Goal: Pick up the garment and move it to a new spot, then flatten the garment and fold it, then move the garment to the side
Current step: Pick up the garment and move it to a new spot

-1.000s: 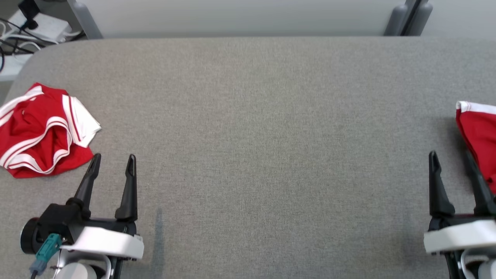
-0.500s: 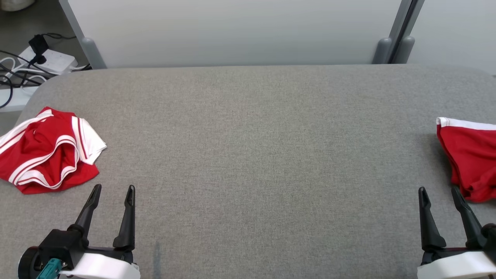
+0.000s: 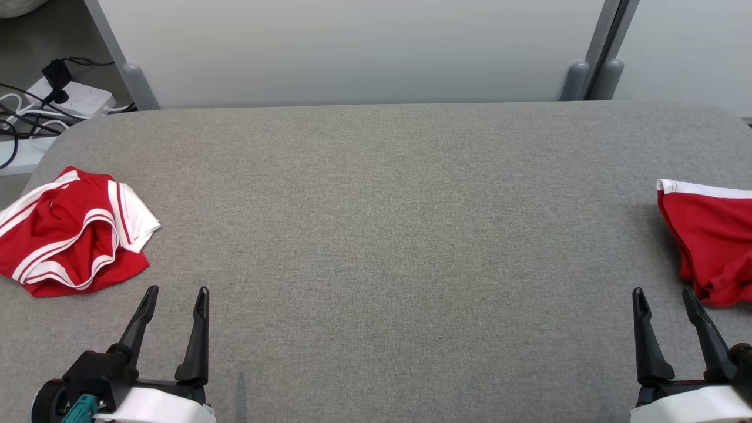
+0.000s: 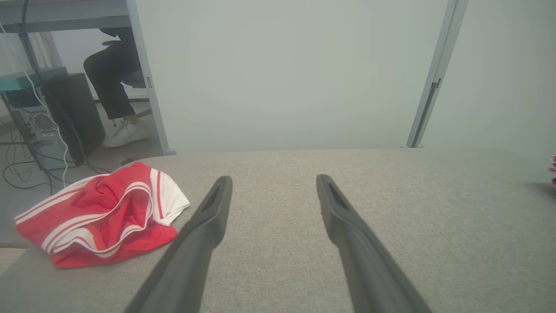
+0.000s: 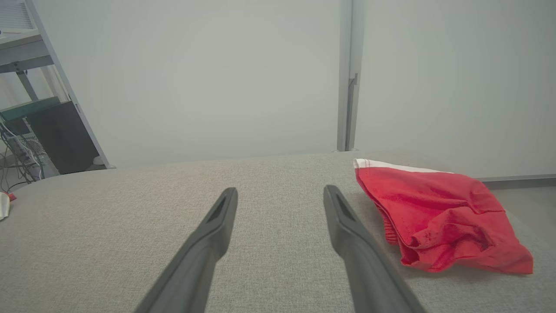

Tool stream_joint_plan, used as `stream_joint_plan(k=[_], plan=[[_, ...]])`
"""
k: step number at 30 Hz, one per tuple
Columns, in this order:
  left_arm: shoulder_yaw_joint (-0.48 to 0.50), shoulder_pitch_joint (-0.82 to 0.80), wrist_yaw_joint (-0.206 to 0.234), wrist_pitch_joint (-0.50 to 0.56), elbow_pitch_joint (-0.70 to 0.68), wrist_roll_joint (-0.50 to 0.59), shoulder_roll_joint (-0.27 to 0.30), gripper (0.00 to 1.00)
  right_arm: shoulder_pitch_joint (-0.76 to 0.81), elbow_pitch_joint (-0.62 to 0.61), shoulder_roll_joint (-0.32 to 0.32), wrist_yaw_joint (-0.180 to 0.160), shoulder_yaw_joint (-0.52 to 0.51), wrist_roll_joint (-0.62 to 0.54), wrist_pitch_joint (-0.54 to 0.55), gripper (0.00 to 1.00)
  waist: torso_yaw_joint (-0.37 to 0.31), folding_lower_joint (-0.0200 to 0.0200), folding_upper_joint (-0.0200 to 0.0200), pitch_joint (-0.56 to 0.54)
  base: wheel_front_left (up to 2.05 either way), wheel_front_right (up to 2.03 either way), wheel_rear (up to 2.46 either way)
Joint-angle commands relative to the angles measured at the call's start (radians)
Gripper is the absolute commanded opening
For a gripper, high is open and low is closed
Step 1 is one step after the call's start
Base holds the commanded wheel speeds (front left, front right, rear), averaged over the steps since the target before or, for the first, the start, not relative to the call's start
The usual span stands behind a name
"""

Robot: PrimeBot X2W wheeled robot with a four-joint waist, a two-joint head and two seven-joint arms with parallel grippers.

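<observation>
A crumpled red garment with white stripes (image 3: 70, 232) (image 4: 102, 215) lies near the left edge of the grey table (image 3: 376, 235). My left gripper (image 3: 176, 292) (image 4: 273, 182) stands open just right of it, holding nothing. A folded red garment with a white band (image 3: 711, 235) (image 5: 438, 215) rests at the table's right edge. My right gripper (image 3: 662, 292) (image 5: 280, 193) is open and empty, just left of that garment and nearer to me.
Pale partition panels (image 3: 352, 53) with grey posts stand behind the table. Cables and a power strip (image 3: 70, 97) lie on the floor at the back left. A seated person's legs (image 4: 113, 82) and a computer tower (image 4: 74, 113) are beyond the left edge.
The head camera has tilted up, so everything sits lower in the picture and more of the back wall shows. Both grippers stay open; the garments have not moved on the table.
</observation>
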Motion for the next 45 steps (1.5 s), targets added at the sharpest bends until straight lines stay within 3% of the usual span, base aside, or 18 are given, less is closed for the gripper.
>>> stream_joint_plan(k=[1,19,37,45], plan=[[0.036,-0.034,0.011,-0.001,-0.031,-0.004,0.023,1.00,-0.014,-0.029,-0.012,0.001,0.020,-0.005,0.002,1.00,0.001,0.0000,-0.0001,0.001,0.00,0.00,0.00],[0.031,-0.052,0.031,0.004,-0.033,-0.008,0.020,1.00,-0.021,-0.035,-0.010,0.001,0.012,-0.014,0.000,1.00,0.040,0.0000,-0.0001,0.016,0.00,0.00,0.00],[0.080,-0.020,0.049,-0.031,0.000,-0.058,0.004,1.00,-0.004,-0.119,-0.017,0.001,0.083,-0.018,0.047,1.00,0.328,0.0000,-0.0001,0.021,0.00,0.00,0.00],[0.075,-0.016,0.040,-0.036,0.026,-0.070,-0.001,1.00,0.015,-0.112,-0.015,0.001,0.095,-0.011,0.055,1.00,0.410,0.0000,-0.0001,-0.005,0.00,0.00,0.00]])
